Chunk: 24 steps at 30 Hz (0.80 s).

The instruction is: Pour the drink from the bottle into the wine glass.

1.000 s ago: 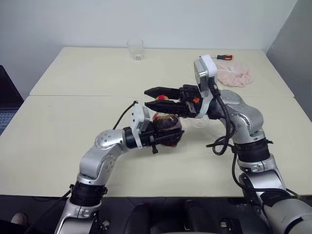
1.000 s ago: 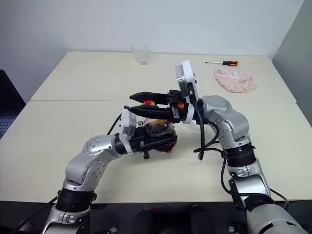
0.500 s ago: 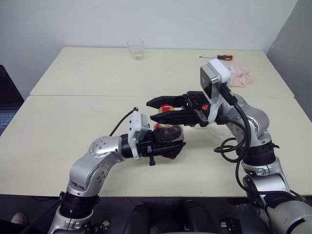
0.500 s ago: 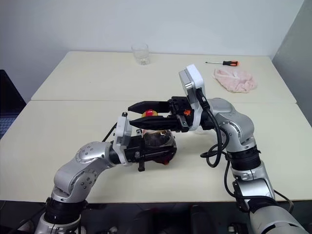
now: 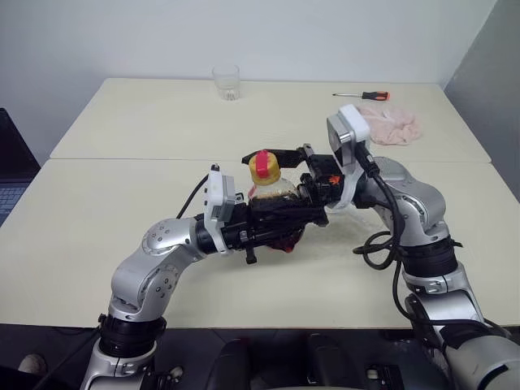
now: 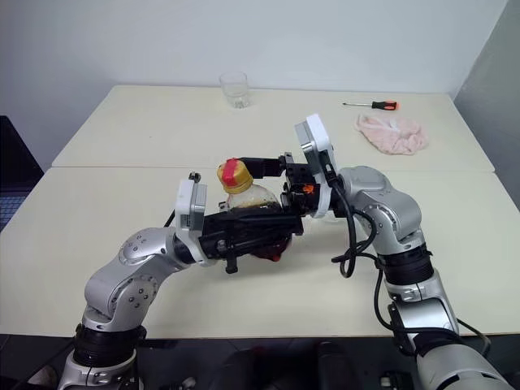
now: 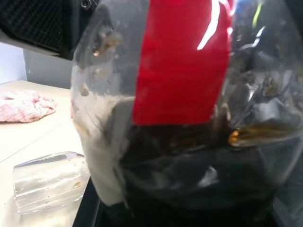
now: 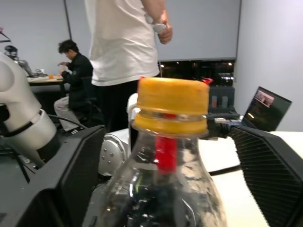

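My left hand [image 5: 280, 218] is clamped on the one bottle [image 5: 272, 199], upright above the bench [image 5: 122, 203]; my right hand [image 6: 264, 183] stands wide, fingers either side of its yellow cap [image 8: 173, 105]. My left wrist view adds a clear glass piece [image 7: 49, 182] lying on the bench. Farther back: one tumbler [image 5: 226, 82], one screwdriver [image 5: 361, 95], one pink cloth [image 5: 392, 125].

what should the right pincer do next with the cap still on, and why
Probably close the right pincer on the yellow cap and twist it off. The left pincer holds the bottle upright above the table, the cap is on, and the right fingers stand open on either side of it.
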Motion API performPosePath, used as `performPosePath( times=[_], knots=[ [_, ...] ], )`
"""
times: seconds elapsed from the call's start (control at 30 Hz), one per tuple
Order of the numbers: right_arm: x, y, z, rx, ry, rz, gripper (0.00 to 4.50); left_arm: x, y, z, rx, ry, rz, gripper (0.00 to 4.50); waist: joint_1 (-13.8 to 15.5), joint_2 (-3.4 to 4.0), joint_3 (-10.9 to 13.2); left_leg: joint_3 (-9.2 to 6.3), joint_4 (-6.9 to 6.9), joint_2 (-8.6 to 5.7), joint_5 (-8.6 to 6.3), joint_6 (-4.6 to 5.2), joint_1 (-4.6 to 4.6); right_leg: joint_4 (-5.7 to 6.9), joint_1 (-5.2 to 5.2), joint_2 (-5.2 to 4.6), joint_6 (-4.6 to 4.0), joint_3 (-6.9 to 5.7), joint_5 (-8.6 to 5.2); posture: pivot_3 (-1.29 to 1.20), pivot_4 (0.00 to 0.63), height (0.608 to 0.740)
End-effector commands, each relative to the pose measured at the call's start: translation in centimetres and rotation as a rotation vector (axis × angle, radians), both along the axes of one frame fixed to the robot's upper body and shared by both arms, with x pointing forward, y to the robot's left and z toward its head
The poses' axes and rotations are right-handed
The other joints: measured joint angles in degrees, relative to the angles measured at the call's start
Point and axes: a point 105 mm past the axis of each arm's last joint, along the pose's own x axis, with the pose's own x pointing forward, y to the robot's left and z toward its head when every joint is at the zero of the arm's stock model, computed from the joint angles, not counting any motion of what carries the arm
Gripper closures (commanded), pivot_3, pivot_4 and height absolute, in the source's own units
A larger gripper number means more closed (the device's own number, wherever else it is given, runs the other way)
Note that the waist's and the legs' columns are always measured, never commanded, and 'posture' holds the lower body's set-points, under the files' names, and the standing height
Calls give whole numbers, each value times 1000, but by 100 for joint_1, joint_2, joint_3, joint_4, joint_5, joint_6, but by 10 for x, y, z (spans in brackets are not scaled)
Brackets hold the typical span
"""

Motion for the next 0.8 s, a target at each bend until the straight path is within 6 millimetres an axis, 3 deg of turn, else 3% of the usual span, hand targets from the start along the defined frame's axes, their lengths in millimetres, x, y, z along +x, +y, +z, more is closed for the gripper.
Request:
performPosePath(
  times=[0.03, 0.37, 0.63, 0.8],
  knots=[
    [2, -3, 6, 15, -27, -54, 21, -2, 0, 13, -33, -62, -2, 2801, 0, 0, 0, -1, 0, 0, 0, 0, 0, 1, 0, 0, 0, 0, 0, 0, 150, 740],
    [13, -12, 11, 46, -25, -240, 21, 13, 9, -3, -11, -32, 113, 2801, 3, 0, 0, 1, -1, 0, 0, 0, -1, -1, 0, 0, 0, 1, 0, 0, 150, 740],
    [19, -12, 17, 84, -36, -347, 21, 44, 14, -10, -1, -48, 215, 2801, 4, 0, 0, 0, 0, -1, 1, 0, -1, 1, 0, 1, -1, -2, 1, 0, 150, 740],
    [24, -5, 19, 97, -50, -400, 21, 55, 7, -13, -10, -68, 229, 2801, 2, 0, 0, 4, -1, -1, 1, 0, -2, -1, -1, 0, -1, 1, 1, 0, 150, 740]
  ],
)
